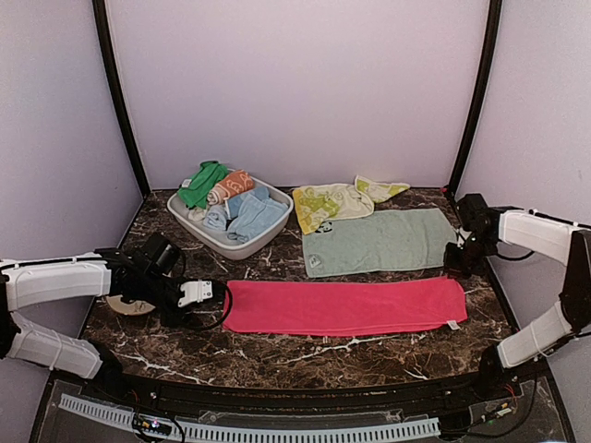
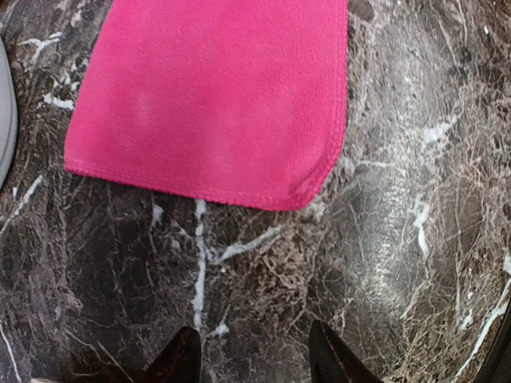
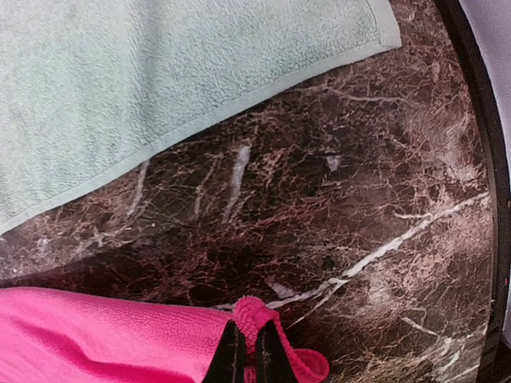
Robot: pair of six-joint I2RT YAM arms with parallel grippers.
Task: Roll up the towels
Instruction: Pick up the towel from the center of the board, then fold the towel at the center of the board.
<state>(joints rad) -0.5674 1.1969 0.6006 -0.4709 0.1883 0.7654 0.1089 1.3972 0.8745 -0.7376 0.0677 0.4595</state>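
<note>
pink towel (image 1: 343,306) lies flat and fully unrolled on the counter (image 1: 277,355), long side running left to right. left tool (image 2: 254,359) sits low just off the pink towel's left end. its jaws are partly apart with nothing between them, only bare marble below, and it is not touching the cloth. right tool (image 3: 246,351) is at the pink towel's far right corner, jaws narrow and pinched on a small bunched fold of the towel's edge. that corner is humped up a bit off the counter.

mint towel (image 1: 383,242) lies flat just behind the right half of the pink towel, a strip of bare counter between them, not touching. yellow-lime towel (image 1: 332,203) lies crumpled further back from the pink towel, overlapping the mint towel's far left corner. a small panda patch (image 1: 325,227) shows where those two meet; cannot tell which towel it's on.

grey basin (image 1: 189,226) sits behind the pink towel's left end, apart from it. it holds rolled cloths: green roll (image 1: 203,183), orange roll (image 1: 231,187), blue rolls (image 1: 254,214). a pale round thing (image 1: 125,305) lies left of the pink towel, mostly hidden under the left arm; cannot tell what it is.
</note>
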